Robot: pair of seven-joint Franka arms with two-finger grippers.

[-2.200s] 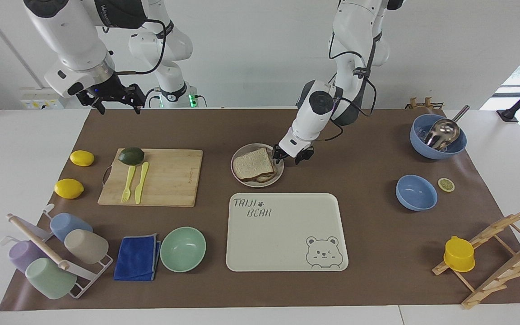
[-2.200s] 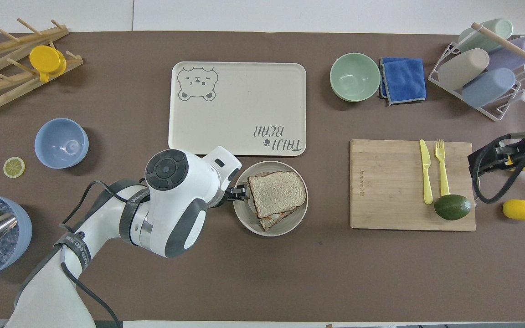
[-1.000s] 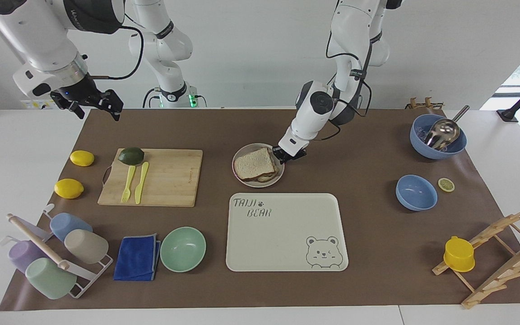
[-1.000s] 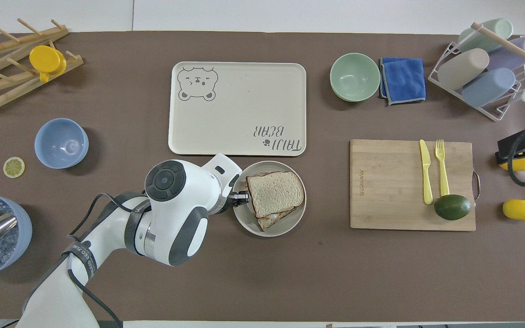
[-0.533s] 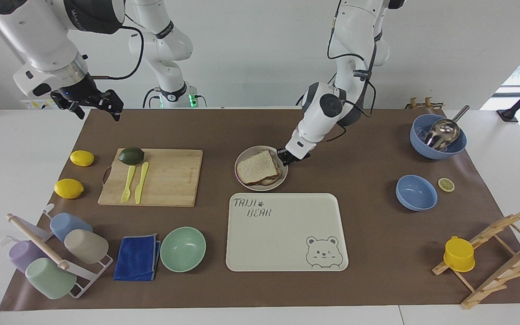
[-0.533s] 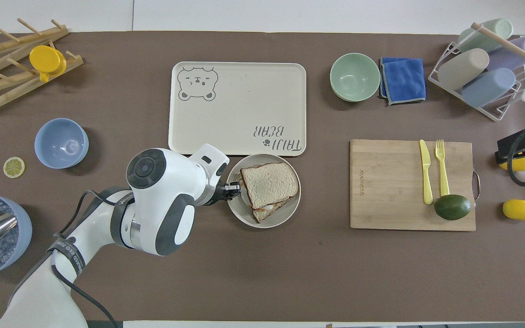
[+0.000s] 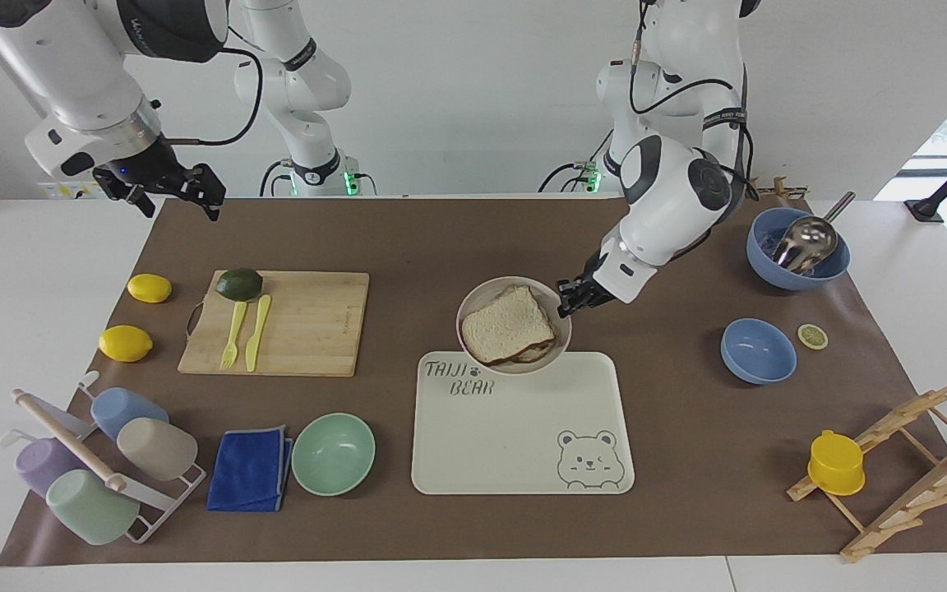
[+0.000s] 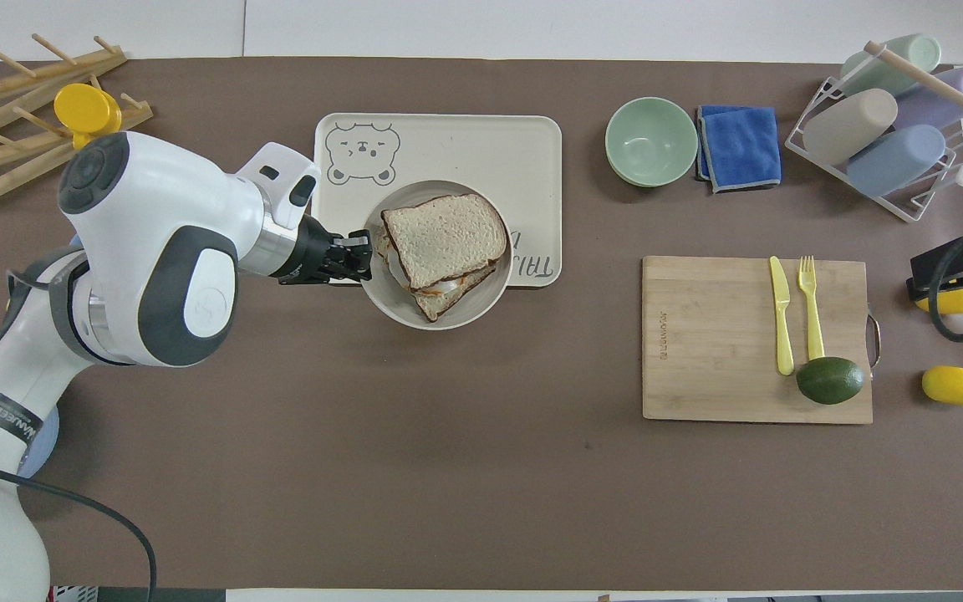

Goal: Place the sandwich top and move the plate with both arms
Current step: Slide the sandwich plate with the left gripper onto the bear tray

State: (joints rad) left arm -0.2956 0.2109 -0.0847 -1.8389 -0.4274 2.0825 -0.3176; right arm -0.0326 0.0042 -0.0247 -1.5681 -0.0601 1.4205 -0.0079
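Facing view, item by item, from the robots' edge of the bench outward.

Right gripper (image 7: 168, 187): waiting, raised over the bench corner at the right arm's end, by the robots' edge; fingers apart, empty.

Left gripper (image 7: 574, 298): fingers clamped on the plate (image 7: 476, 303) at its rim toward the left arm's end, the whole dish projecting sideways from them toward the right arm's end.

Plate: lifted, tilted, overhanging the tray's (image 7: 515, 436) edge nearest the robots, mid-bench.

Sandwich top (image 7: 507, 323): on the lower slice, skewed, one corner of that slice showing beneath; close to the fingers but seemingly not gripped.

Hazards, as judged: a one-sided rim pinch lets the plate sag or pivot; further tilt could slide the bread off; a low rim may catch the tray edge.
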